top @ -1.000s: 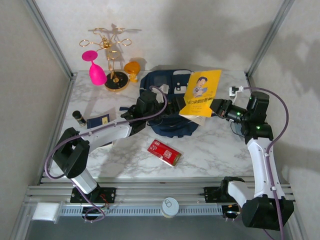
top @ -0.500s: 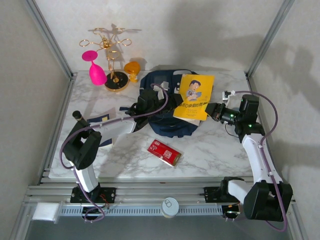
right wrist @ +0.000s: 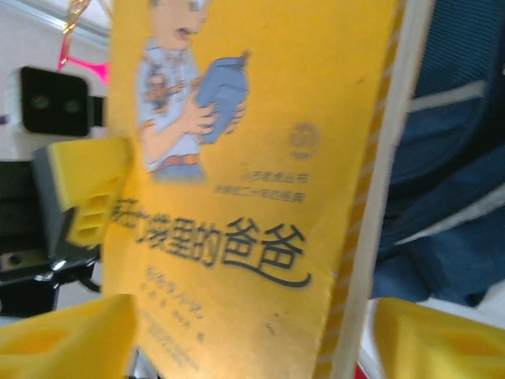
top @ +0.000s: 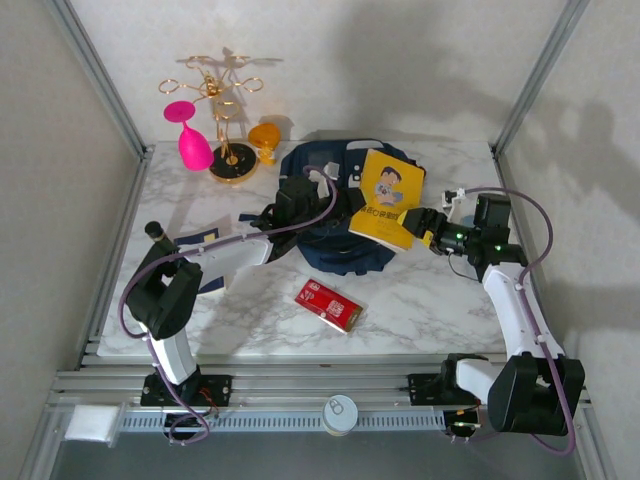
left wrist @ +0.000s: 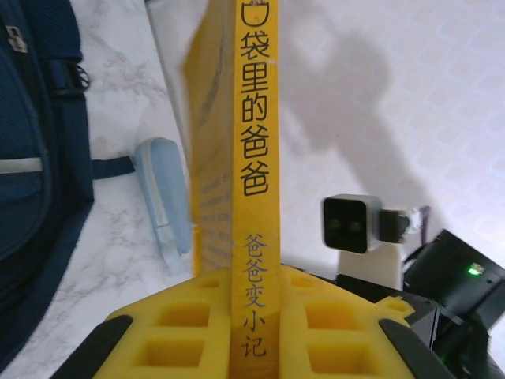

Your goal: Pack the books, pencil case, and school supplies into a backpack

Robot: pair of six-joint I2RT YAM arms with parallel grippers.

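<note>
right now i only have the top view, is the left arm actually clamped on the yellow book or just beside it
observer: Clamped. In the left wrist view the left jaws are shut on the yellow book, with a pad pressed to each side of its spine.
operator: is the right arm clamped on it too
observer: No. In the right wrist view the right jaws stand open, their pads far apart with the book's cover between them.
operator: where's the pencil case
observer: On the table, lying flat beside the backpack, to the right of the held book: the pencil case.
</note>
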